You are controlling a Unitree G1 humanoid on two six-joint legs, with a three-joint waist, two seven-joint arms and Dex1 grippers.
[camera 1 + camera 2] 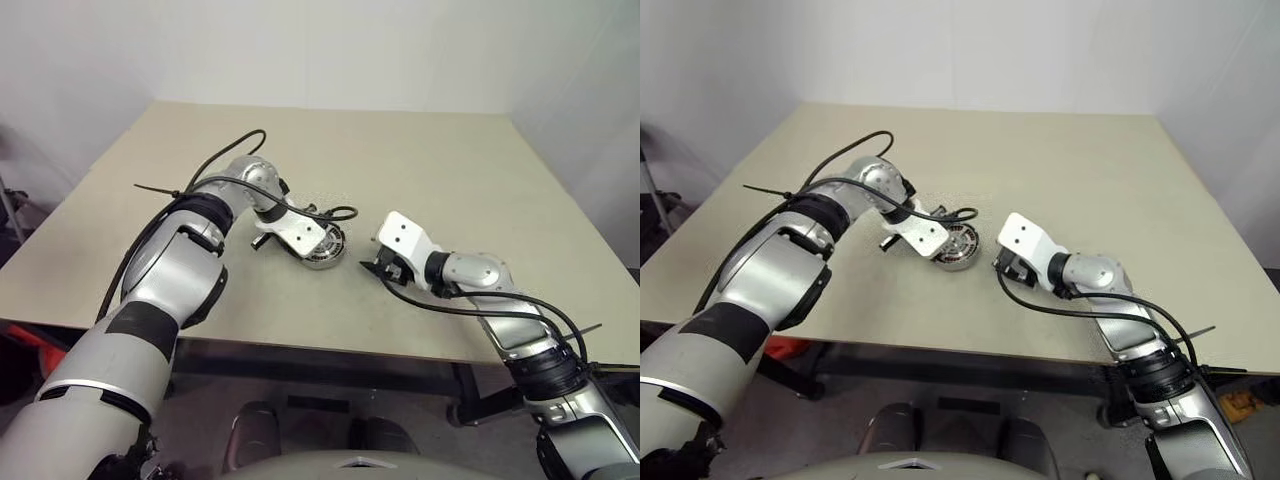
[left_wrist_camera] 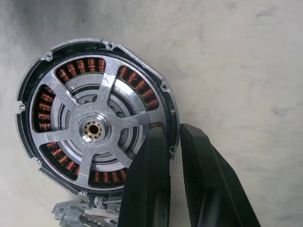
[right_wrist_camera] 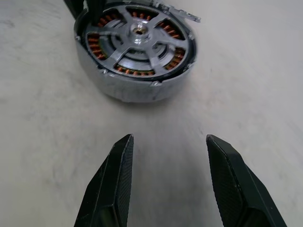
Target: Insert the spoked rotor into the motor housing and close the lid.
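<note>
Copper windings show through silver spokes, so I judge the spoked rotor (image 2: 94,130) seated in the motor housing (image 3: 137,92) on the bench (image 1: 420,170) | left end effector (image 2: 175,137) clenched on housing rim, steadying it | right end effector (image 3: 168,142) released, empty, near.

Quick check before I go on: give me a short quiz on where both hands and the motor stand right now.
1. True or false: the right hand is closed on the motor housing.
2. The left hand is: A) pinching the housing's rim, B) wide open above the table, C) holding a cable.
3. Fill in: the housing's ring of windings is ___ coloured.

Key:
1. False. The right hand is open, short of the housing and pointing at it.
2. A.
3. Copper.
</note>
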